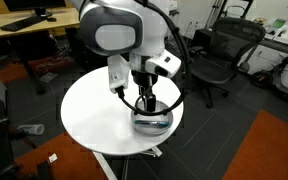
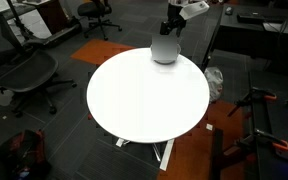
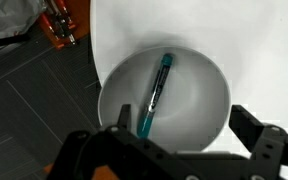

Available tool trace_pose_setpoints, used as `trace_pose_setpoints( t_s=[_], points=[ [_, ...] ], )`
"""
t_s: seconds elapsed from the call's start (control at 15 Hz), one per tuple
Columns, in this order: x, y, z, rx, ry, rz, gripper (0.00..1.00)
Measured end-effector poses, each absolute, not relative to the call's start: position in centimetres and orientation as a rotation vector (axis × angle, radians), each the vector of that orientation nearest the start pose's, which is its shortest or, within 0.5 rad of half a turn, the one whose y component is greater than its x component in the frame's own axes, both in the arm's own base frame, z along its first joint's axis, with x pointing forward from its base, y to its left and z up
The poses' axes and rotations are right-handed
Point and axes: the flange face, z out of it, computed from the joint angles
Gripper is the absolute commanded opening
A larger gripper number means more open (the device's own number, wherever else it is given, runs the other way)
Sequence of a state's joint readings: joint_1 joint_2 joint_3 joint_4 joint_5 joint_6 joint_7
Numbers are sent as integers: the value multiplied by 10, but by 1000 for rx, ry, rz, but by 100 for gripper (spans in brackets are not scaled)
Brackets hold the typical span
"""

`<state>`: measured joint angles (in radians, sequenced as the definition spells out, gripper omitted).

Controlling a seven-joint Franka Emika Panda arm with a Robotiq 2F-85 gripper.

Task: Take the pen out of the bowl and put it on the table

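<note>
The light grey bowl sits near the edge of the round white table. The pen, a thin dark stick with a teal-blue end, lies slanted inside the bowl. My gripper is open, hovering right above the bowl, its two black fingers spread wide over the bowl's near rim, and the pen's lower end lies by one finger. In both exterior views the gripper hangs over the bowl, which shows at the table's near right edge in the first and at its far edge in the second. The pen is hidden in the second exterior view.
Dark floor lies past the table edge. Black office chairs and wooden desks stand around the table, with an orange rug on the floor. An orange tool lies on the floor.
</note>
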<state>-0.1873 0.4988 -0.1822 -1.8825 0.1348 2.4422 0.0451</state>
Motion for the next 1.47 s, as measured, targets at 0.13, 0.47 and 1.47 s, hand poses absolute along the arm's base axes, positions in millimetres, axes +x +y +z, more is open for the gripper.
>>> trace_pose_setpoints(
  t_s=[0.13, 0.47, 1.47],
  points=[
    [611, -228, 243, -3046, 811, -110, 100],
    [630, -238, 221, -3033, 897, -109, 100],
    [653, -267, 165, -3020, 954, 20, 100]
  ],
)
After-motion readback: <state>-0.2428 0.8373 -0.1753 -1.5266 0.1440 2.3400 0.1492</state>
